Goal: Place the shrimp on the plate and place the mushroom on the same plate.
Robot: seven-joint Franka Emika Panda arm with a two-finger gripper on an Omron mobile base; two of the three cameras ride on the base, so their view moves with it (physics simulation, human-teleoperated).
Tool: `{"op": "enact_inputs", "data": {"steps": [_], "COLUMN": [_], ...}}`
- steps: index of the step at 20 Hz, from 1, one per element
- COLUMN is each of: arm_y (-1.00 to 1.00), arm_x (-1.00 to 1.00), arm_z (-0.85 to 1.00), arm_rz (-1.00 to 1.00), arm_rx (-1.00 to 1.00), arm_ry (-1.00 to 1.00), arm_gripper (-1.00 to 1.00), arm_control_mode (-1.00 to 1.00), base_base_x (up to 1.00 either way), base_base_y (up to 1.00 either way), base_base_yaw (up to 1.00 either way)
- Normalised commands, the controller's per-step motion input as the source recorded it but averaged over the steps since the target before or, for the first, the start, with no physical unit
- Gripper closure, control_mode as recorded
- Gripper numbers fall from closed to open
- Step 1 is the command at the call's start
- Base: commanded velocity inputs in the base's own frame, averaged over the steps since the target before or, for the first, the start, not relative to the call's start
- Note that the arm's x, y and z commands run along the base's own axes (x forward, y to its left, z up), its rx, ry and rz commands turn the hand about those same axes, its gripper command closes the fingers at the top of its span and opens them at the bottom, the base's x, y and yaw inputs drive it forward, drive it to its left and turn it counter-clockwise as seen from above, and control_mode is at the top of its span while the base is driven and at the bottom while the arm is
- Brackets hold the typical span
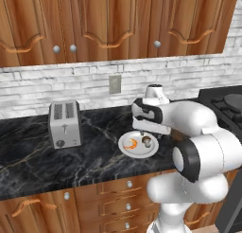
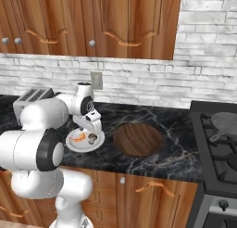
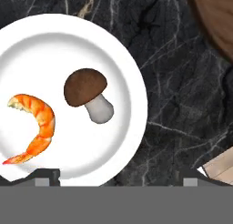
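The white arm rises from the lower right of the left base view, bends at a bulky dark-jointed elbow right of the frame's centre, then reaches leftward to a wrist just above the middle. In the right base view it climbs from the lower left, the forearm running up and right to the hand left of centre. The gripper (image 1: pixel 145 135) points straight down. In the hand view its two dark fingertips (image 3: pixel 45 175) sit far apart along the bottom edge, one at lower left, one at lower right, with nothing between them.
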Motion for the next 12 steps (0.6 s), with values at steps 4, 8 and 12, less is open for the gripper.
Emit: {"op": "enact_inputs", "data": {"steps": [4,8,12], "arm_y": [-0.01,-0.39,-1.0], "arm_x": [-0.31,0.0,0.0], "arm_z": [0.59,0.37,0.06], "arm_rz": [0.01,0.05,-0.02], "arm_rx": [-0.02,-0.06,-0.11], "arm_ry": [-0.13,0.01,0.03], "arm_gripper": [-1.0,-1.0,-1.0], "arm_control_mode": [-1.0,-1.0,-1.0], "base_base_x": [0.0,0.0,0.0], "base_base_y": [0.0,0.0,0.0], "base_base_yaw": [0.0,0.0,0.0]}}
